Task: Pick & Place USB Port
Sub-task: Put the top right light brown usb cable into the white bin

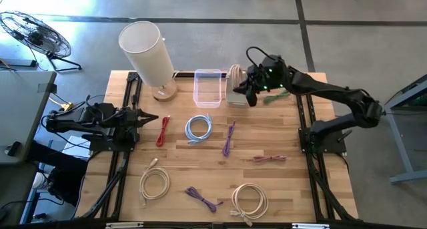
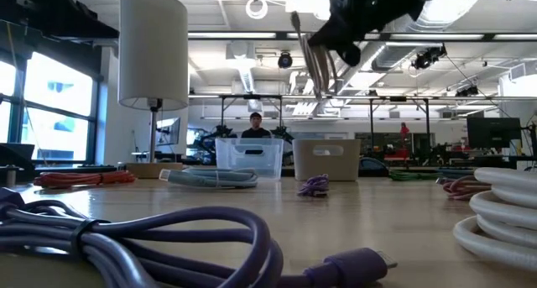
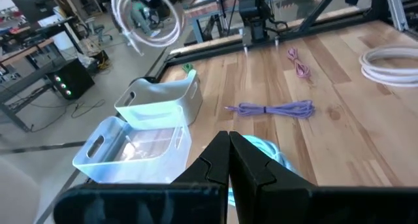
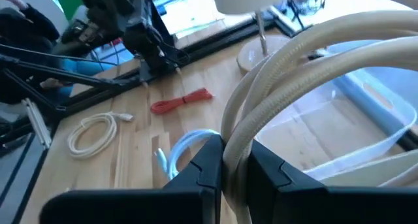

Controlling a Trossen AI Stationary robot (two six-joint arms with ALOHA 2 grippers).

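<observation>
My right gripper [image 1: 249, 91] hangs in the air over the far middle of the table, shut on a coiled cream USB cable [image 4: 307, 48]. The coil also shows in the left wrist view [image 3: 147, 18] and in the low view [image 2: 321, 63], high above the bins. Below it stand a clear bin [image 1: 207, 87] and a beige bin [image 1: 233, 95], side by side on the table. My left gripper [image 1: 151, 117] waits shut at the table's left side, holding nothing. My right gripper pinches several strands of the cream coil [image 4: 236, 142] together between its two fingers. The fingers come from the table's right, slanting a little downward. The coil is lifted clear of the table and bins, its loops spreading out beyond the fingertips.
Loose cables lie on the wood: red [image 1: 163, 131], light blue [image 1: 199, 128], purple [image 1: 229, 137], pink [image 1: 269, 159], cream [image 1: 154, 182], purple [image 1: 202, 198], cream [image 1: 249, 200], and green [image 1: 275, 95] beside the beige bin. A white lamp [image 1: 148, 52] stands at the far left.
</observation>
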